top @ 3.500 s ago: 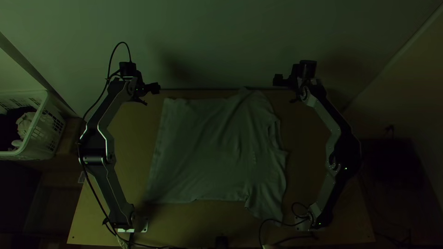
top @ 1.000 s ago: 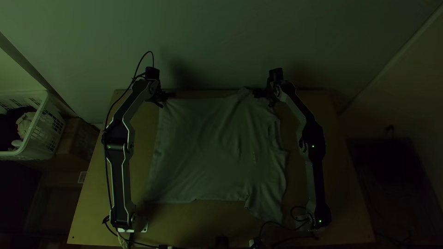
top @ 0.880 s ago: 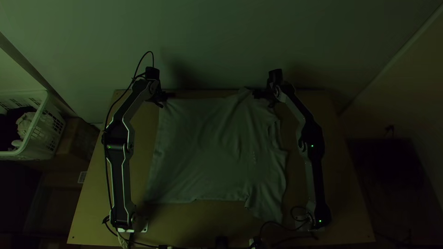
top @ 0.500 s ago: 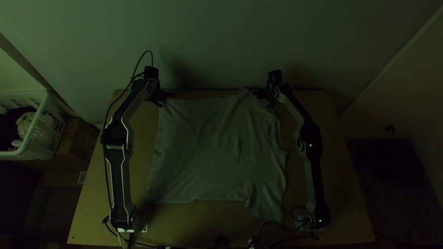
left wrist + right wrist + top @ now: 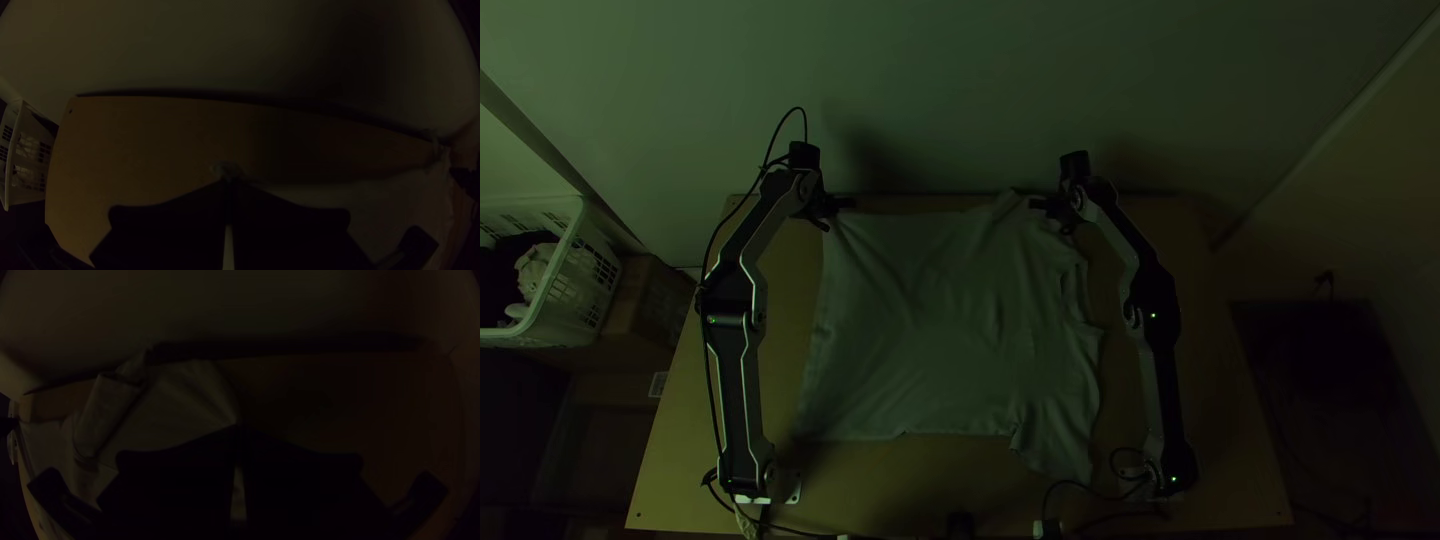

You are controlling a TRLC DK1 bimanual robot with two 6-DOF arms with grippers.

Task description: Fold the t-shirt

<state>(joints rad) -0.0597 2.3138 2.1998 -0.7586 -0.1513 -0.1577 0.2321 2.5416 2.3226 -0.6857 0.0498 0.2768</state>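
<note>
The light t-shirt (image 5: pixel 950 330) lies spread on the table with its hem toward the left and small creases across it. At its far left corner is my left gripper (image 5: pixel 838 209); in the left wrist view the left gripper (image 5: pixel 228 187) is shut with a bit of cloth (image 5: pixel 227 170) between its tips. My right gripper (image 5: pixel 1046 208) is at the shirt's far right part, by the sleeve. In the right wrist view the right gripper (image 5: pixel 240 431) is shut on the edge of the t-shirt (image 5: pixel 175 405), and a fold of cloth stands beside it.
A white basket (image 5: pixel 555 290) with clothes stands beyond the left edge of the wooden table (image 5: pixel 880 480), next to a cardboard box (image 5: pixel 652 305). A wall runs close behind the table's far edge. Cables lie along the near edge.
Both grippers have come inward and down to the shirt's far side since the oldest frame. Lately the left gripper has shifted slightly left, and creases run from the far left corner.
</note>
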